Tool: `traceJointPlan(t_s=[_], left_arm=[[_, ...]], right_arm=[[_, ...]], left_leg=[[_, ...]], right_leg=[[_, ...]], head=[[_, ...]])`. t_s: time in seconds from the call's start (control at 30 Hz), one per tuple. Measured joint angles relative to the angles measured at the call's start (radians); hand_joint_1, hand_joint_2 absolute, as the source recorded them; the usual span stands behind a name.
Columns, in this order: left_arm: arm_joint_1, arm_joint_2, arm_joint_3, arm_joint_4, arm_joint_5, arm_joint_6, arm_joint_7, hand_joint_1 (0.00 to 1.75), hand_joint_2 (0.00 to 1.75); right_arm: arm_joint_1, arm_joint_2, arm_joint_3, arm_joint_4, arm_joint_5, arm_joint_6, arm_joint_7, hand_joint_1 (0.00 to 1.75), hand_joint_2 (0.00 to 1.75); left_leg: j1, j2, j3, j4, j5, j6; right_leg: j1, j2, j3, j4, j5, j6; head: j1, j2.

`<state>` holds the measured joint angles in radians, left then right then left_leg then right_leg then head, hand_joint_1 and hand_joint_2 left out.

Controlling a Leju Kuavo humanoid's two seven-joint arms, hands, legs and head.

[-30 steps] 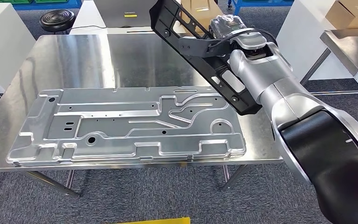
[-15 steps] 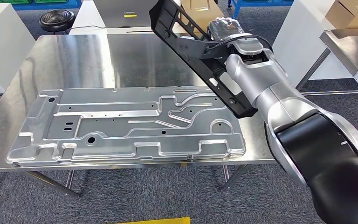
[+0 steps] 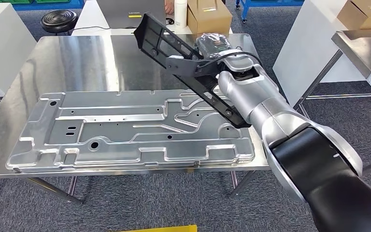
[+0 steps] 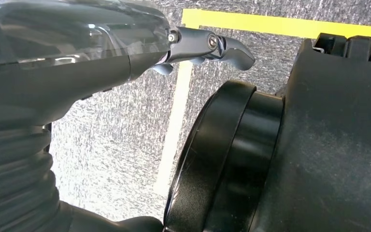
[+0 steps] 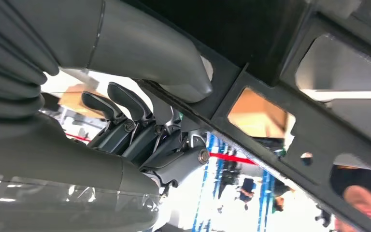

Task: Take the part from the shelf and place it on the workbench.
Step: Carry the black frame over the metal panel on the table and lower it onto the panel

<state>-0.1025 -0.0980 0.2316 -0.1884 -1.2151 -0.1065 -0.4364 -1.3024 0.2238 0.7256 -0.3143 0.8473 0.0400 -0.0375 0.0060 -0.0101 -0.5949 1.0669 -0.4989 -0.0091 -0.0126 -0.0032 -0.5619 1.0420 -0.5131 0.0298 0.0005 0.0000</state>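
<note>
**Black part held over bench, rt hand**

I'm gripping the black part (image 3: 189, 72) w/ my right hand (image 3: 193, 66) about mid-length, thumb on one face and the fingers (image 5: 125, 108) curling behind a rib. It's hanging tilted above the workbench (image 3: 77, 58), its lower end over the far-right corner of the big stamped metal panel (image 3: 125, 128) and not touching it, upper end pointing away toward the back edge. My left hand (image 4: 207, 46) is hanging down by the floor; its fingers are slightly bent, nothing seen in it.

Handling, my guess: it's looking like a rigid moulded plastic frame w/ cut-outs and ribs, so stiff, fairly light, but long, so it's wanting to swing around a mid grip. Smooth surface, could slip if I'm loosening. Ribs and window edges are the best hold. Beyond the bench, a cardboard box (image 3: 207, 14) is sitting on the next table.
</note>
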Motion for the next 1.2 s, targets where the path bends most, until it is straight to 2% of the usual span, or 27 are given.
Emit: traceJointPlan(t_s=[0.2,0.5,0.97,1.2], left_arm=[[0.0,0.0,-0.001,0.0,0.005,0.001,0.0,0.0,1.75],[0.0,0.0,-0.001,0.0,0.02,0.002,0.006,0.0,1.75],[0.003,0.0,-0.003,0.0,0.03,0.015,0.004,0.0,1.75],[0.005,0.0,-0.005,0.0,0.034,0.02,-0.002,0.0,1.75]], right_arm=[[0.012,0.023,-0.01,0.0,-0.022,0.004,0.006,1.75,1.75],[0.015,0.028,-0.109,0.004,-0.13,0.035,0.051,1.75,1.75],[-0.017,0.016,-0.209,0.005,-0.18,0.042,0.097,1.75,1.75],[-0.029,0.005,-0.285,0.009,-0.272,0.05,0.135,1.75,1.75]], left_leg=[[0.0,0.0,0.0,0.0,0.0,0.0],[0.0,-0.001,-0.001,0.0,0.0,0.0],[0.0,0.0,-0.001,0.0,0.0,0.0],[0.0,0.0,-0.001,0.0,0.0,0.0]], right_leg=[[0.0,0.0,0.0,0.0,0.0,0.0],[0.0,0.0,0.0,0.0,0.0,0.0],[0.0,0.0,0.0,0.0,0.0,0.0],[0.0,0.0,-0.001,0.0,0.0,0.0]], head=[[-0.001,0.0],[0.001,0.0],[0.0,0.0],[0.0,0.0]])
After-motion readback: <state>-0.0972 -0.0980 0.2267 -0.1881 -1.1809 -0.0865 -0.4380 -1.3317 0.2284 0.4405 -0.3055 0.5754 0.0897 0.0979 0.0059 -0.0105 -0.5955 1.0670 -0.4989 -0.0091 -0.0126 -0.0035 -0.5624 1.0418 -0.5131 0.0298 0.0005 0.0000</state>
